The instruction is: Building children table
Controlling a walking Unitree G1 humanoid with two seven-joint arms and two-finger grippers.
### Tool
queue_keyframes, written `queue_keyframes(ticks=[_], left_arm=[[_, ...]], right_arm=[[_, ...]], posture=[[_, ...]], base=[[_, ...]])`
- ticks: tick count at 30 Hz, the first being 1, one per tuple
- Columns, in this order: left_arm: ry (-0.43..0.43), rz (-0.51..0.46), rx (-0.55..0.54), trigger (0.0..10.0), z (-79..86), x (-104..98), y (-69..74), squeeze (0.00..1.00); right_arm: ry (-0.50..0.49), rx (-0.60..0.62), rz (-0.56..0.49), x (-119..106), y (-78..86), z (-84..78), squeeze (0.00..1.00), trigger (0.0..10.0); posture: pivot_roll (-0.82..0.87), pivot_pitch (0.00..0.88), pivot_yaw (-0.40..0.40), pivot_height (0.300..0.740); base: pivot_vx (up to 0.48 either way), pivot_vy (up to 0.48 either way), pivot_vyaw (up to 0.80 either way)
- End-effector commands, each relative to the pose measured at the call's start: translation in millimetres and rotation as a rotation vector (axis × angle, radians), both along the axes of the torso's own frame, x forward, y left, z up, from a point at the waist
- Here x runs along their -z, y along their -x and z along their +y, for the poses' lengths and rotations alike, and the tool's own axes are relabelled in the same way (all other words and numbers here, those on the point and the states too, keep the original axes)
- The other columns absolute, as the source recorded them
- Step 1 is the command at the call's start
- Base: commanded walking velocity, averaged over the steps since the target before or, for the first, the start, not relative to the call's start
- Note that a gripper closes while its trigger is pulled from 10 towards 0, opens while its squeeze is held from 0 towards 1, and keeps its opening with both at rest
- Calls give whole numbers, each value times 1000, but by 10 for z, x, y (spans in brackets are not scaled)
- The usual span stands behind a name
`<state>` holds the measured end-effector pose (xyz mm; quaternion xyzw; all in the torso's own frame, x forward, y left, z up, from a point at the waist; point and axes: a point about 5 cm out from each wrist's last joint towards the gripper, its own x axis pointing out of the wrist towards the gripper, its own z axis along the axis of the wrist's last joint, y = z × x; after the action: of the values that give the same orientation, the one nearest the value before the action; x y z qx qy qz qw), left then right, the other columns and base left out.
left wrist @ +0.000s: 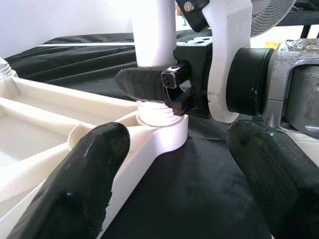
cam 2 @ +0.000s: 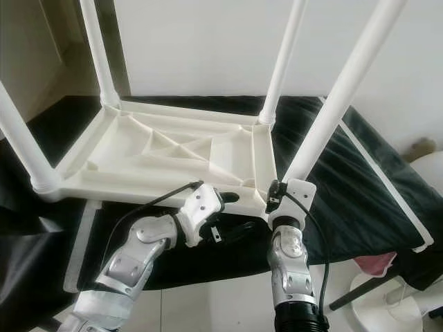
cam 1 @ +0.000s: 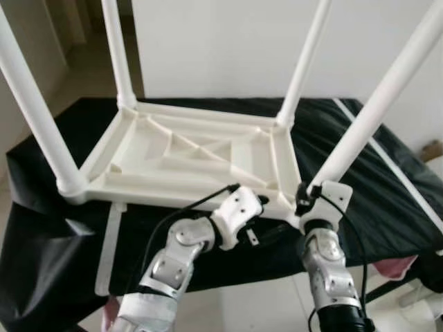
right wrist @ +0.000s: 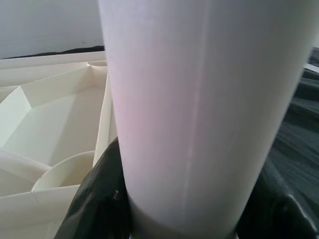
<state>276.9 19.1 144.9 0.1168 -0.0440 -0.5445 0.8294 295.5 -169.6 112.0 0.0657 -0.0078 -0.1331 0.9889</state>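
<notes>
One upturned tabletop (cam 1: 201, 162), four legs; right gripper (left wrist: 149, 84) clenches the near leg (cam 1: 374, 111), left gripper (left wrist: 174, 189) gapes.

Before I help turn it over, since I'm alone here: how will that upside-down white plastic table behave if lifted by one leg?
The white plastic table probably lifts light: its underside is hollow, thin-ribbed moulding. It should stay stiff, given the ribs. The near-right white tubular leg, gripped at its base by the right gripper, looks smooth, so may slip or twist in its socket.
</notes>
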Motion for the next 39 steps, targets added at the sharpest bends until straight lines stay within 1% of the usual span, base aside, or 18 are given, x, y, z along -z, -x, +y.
queue_keyframes(ticks=[1,2,3,4,5,12,15,19,20,21,22,23,26,27,31,33,36,39], left_arm=[[6,-16,-80,10000,6,-7,-40,0],[7,-17,-80,10000,6,-10,-40,0],[6,-18,-79,10000,4,-10,-43,0],[6,-18,-79,10000,4,-10,-43,0],[4,-19,-81,10000,3,-3,-51,0],[3,-21,-89,10000,-2,9,-66,0],[4,-25,-109,10000,13,21,-73,0],[-1,-22,-129,10000,39,49,-74,0],[-3,-16,-135,10000,51,64,-73,0],[-3,-16,-135,10000,51,64,-73,0],[-6,-7,-145,10000,64,87,-66,0],[-6,-7,-145,10000,64,87,-66,0],[10,51,-122,10000,79,130,-51,0],[44,119,-112,10000,97,143,-69,0],[57,133,-122,10000,110,135,-89,0],[6,94,-151,10000,125,161,-125,0],[-4,95,-159,10000,122,162,-146,0],[3,95,-161,10000,121,148,-151,0]], right_arm=[[-37,23,88,175,33,-27,0,10000],[-33,25,88,176,38,-29,0,10000],[-28,29,88,178,42,-28,533,10000],[-28,29,88,178,42,-28,533,10000],[-22,24,90,181,42,-22,1000,10000],[-15,5,80,176,40,-6,1000,10000],[23,-20,70,155,36,-36,1000,10000],[32,-53,58,136,43,-73,1000,10000],[35,-73,52,131,48,-84,494,10000],[35,-73,52,131,48,-84,494,10000],[41,-105,40,124,71,-106,0,10000],[41,-105,40,124,71,-106,0,10000],[80,-137,29,131,96,-180,0,10000],[90,-130,26,131,87,-208,0,10000],[85,-125,22,122,81,-199,0,10000],[65,-151,2,99,77,-160,0,10000],[30,-183,-13,72,82,-161,0,10000],[26,-205,-22,50,82,-165,0,10000]], posture=[[75,0,-53,740],[72,0,-51,740],[71,0,-52,740],[71,0,-52,740],[72,0,-54,740],[81,0,-65,740],[88,0,-77,740],[92,0,-82,740],[94,0,-84,740],[94,0,-84,740],[103,0,-94,740],[103,0,-94,740],[99,0,-95,740],[89,0,-95,740],[89,0,-94,740],[92,0,-94,740],[88,0,-84,740],[88,0,-82,740]], base=[[0,0,0],[0,0,0],[0,0,0],[0,0,0],[0,0,0],[0,0,0],[0,0,0],[0,0,0],[0,0,0],[0,0,0],[0,0,0],[0,0,0],[0,0,0],[0,0,0],[0,0,0],[0,0,0],[0,0,0],[0,0,0]])
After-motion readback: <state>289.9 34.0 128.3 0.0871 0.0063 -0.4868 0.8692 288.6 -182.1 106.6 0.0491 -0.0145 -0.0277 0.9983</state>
